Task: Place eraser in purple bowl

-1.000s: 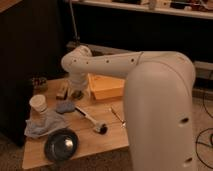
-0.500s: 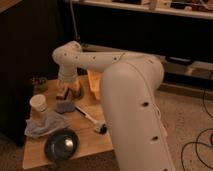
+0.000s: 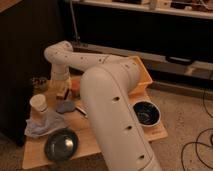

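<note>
I had the claw [image 3: 62, 86] low over the far-left part of the wooden table [image 3: 34, 152], and it was part open. The eraser [image 3: 64, 93] sat right at its tip in view, and I could not tell whether the two were touching. Just camera-side of the claw lay a grey-blue pad [image 3: 65, 106]. The purple bowl [image 3: 146, 113] was well away to the claw's right in view, beyond the arm's thick link [image 3: 110, 100]. I judged a weak hold the main risk: the block could slip on that long carry, or end up in the grey-blue bowl [image 3: 61, 144].
</note>
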